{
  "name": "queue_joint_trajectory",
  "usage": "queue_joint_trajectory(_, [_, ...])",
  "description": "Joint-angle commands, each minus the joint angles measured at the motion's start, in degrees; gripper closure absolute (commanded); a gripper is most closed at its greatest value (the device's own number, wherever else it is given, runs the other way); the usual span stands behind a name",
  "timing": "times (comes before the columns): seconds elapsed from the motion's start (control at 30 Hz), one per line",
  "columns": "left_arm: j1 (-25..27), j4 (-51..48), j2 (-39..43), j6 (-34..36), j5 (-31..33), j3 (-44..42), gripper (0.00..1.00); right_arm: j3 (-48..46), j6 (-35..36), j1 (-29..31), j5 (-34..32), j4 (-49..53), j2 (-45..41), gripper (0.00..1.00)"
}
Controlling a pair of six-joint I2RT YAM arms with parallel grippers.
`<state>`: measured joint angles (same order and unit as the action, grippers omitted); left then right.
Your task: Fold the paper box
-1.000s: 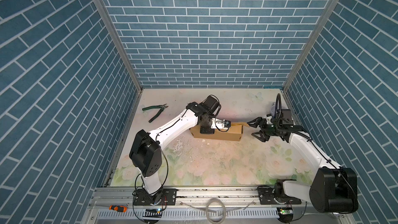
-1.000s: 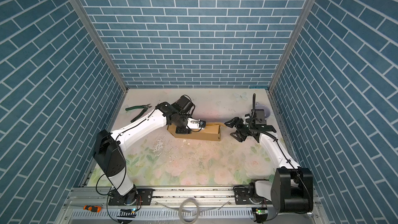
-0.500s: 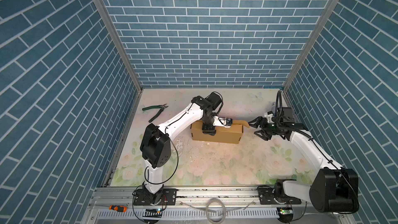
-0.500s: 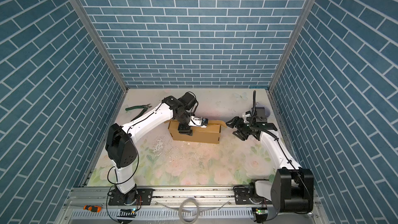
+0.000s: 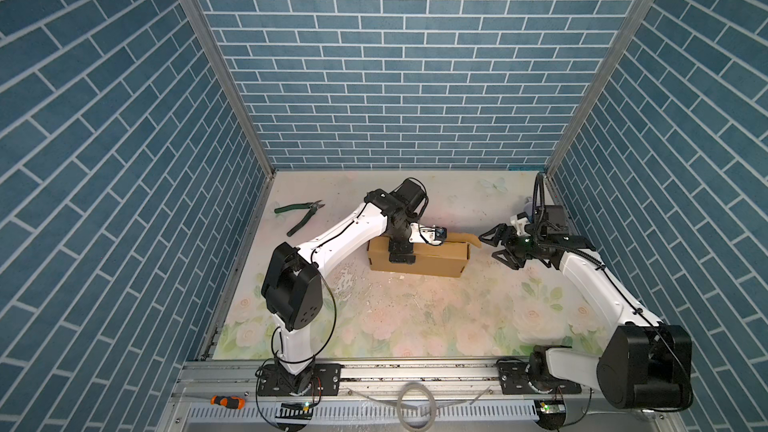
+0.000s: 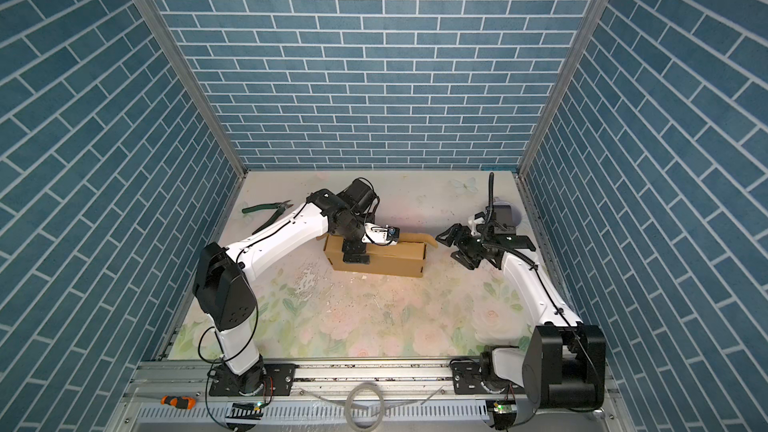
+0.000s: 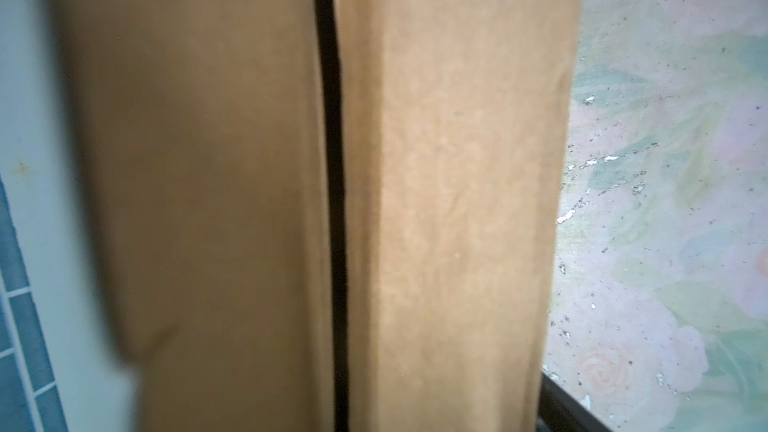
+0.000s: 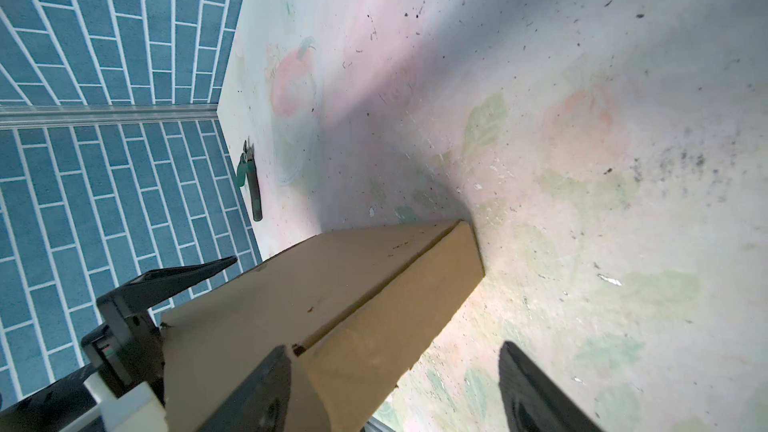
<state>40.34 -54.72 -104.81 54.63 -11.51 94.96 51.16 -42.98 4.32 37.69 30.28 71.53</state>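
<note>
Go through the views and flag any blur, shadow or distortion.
Left wrist view: brown cardboard box fills the frame, soft, its one side badly blurred. Right wrist view: sharp box, broad grey shadow across the floral tabletop. Both top views: crisp, evenly lit, blue brick walls splay outward.

A desk (image 5: 415, 309) under a pale floral cover, scuffed, with dark specks and white flakes (image 5: 345, 280) near its middle. Green-handled pliers (image 5: 310, 209) lie flat near the far left corner, handles spread, seen in both top views (image 6: 277, 206) and small in the right wrist view (image 8: 252, 189). Blue brick-patterned walls (image 5: 395, 56) close in three sides. A metal rail (image 5: 415, 371) runs along the near edge. In front of it, an orange-handled screwdriver (image 5: 227, 400) lies at the left, and a pale cable loop (image 5: 415, 403) at the middle.
</note>
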Motion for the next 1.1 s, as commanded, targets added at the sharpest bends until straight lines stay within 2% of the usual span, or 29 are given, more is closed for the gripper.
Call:
queue_joint_trajectory(0.0, [-0.1, 2.5, 2.3, -0.2, 0.4, -1.4, 0.00, 2.5, 2.3, -0.3, -0.8, 0.9, -0.1, 0.21])
queue_joint_trajectory(0.63, [0.0, 4.8, 4.2, -0.2, 0.6, -2.6, 0.00, 3.7, 4.0, -0.3, -2.4, 1.4, -1.7, 0.21])
queue_joint_trajectory(0.9, [-0.1, 6.4, 5.5, -0.1, 0.9, -4.5, 0.00, 9.1, 11.5, -1.0, -8.3, 5.9, -3.1, 0.25])
queue_joint_trajectory(1.07, [-0.1, 7.9, 6.0, -0.1, 1.4, -5.2, 0.00, 11.1, 19.1, 0.2, -9.2, 3.9, -6.8, 0.37])
